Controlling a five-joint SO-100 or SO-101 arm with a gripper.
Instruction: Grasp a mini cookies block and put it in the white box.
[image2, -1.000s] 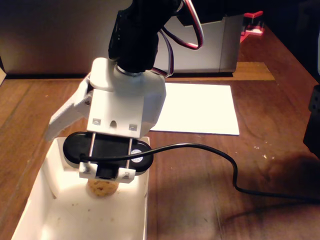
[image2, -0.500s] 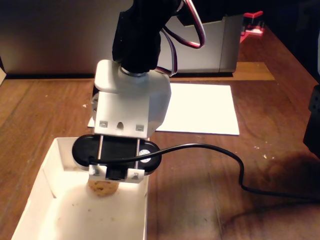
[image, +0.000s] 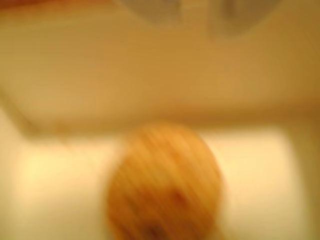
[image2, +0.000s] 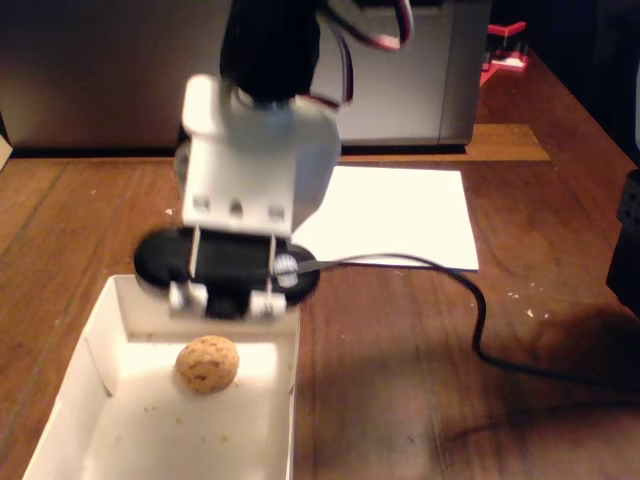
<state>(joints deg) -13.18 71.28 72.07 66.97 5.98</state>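
Since half a second ago we have lifted our white two-finger gripper (image2: 228, 300) clear of the small round golden-brown cookie (image2: 208, 363), which lies free inside the shallow white cardboard box (image2: 70, 420), near its far wall. We cannot tell our jaw opening. Right of the box lies a flat white paper sheet (image2: 400, 215).

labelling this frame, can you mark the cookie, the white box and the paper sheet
mini cookies block (image2: 208, 364): fixed view, middle of its speckled top.
white box (image2: 288, 400): fixed view, on its right wall.
paper sheet (image2: 400, 220): fixed view, bare middle of the flat white sheet behind the box.
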